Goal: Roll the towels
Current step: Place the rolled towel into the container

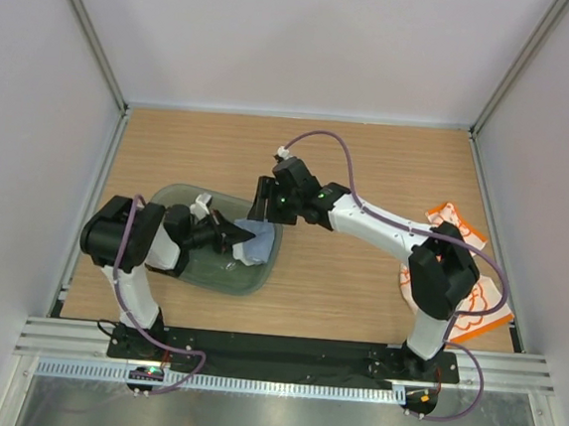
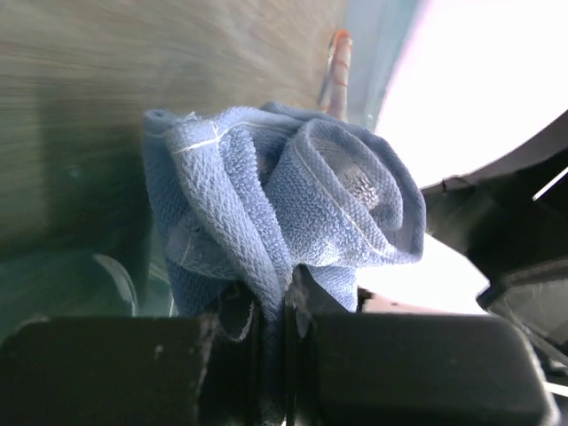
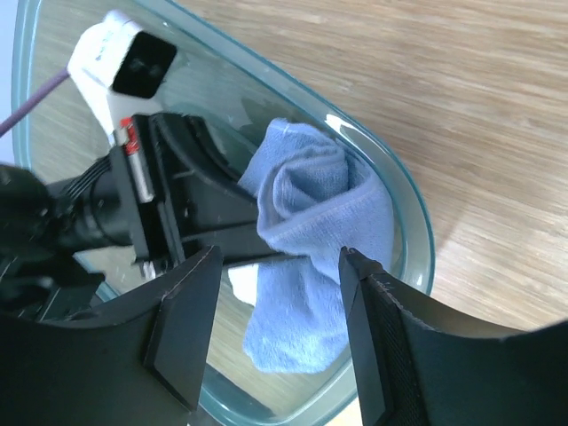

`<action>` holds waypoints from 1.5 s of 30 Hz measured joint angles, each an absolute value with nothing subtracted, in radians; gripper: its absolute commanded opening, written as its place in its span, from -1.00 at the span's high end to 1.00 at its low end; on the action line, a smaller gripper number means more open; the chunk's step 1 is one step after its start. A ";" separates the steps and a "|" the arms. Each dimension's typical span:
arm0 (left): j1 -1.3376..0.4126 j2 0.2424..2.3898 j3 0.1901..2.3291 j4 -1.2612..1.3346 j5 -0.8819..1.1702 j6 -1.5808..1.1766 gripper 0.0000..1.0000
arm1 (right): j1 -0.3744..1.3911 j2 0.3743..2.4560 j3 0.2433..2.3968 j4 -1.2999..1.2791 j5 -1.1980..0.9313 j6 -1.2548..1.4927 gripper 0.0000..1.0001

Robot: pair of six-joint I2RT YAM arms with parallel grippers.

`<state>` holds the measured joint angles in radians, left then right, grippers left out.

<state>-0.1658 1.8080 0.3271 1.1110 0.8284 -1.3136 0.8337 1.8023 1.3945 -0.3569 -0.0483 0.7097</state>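
In the left wrist view, the left gripper point(image 2: 286, 312) lies nearest the lens. Its 2 black fingers are pressed together on the lower fold of the plain pale blue terry towel point(image 2: 293, 200). The towel is gathered into a loose, bunched coil rather than a tight roll. It is seen against the glassy wall of the translucent blue-green plastic tray point(image 2: 71, 266).

In the right wrist view, the right gripper point(image 3: 280, 266) is spread wide and holds nothing. It is poised just above the blue towel, which rests inside the tray against the near wall.

In the top view, both grippers are seen to meet over the right end of the tray. The orange and white flower-patterned towels point(image 1: 451, 216) lie flat and unrolled at the right edge of the wooden table point(image 1: 369, 161), partly hidden by the right arm.

The step in hand is judged to be the picking up of the blue towel from the tray. The next move would call for the left fingers to be parted without the coil being dragged open. The right gripper could steady the coil meanwhile. After that, 1 patterned towel would need to be fetched.
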 measured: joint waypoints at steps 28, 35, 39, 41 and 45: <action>-0.155 1.510 0.305 1.289 0.819 -1.706 0.99 | 0.713 1.538 1.003 0.093 -0.399 0.763 -0.31; -0.185 1.495 0.329 1.290 0.822 -1.770 0.99 | 0.738 1.541 0.995 0.245 -0.460 0.807 -0.15; -0.212 1.478 0.350 1.290 0.822 -1.794 0.99 | 0.762 1.557 0.995 0.303 -0.466 0.820 0.11; -0.209 1.476 0.353 1.290 0.817 -1.803 0.99 | 0.762 1.563 0.996 0.315 -0.464 0.819 0.42; -0.202 1.476 0.355 1.289 0.800 -1.810 0.17 | 0.762 1.564 0.996 0.308 -0.449 0.823 0.68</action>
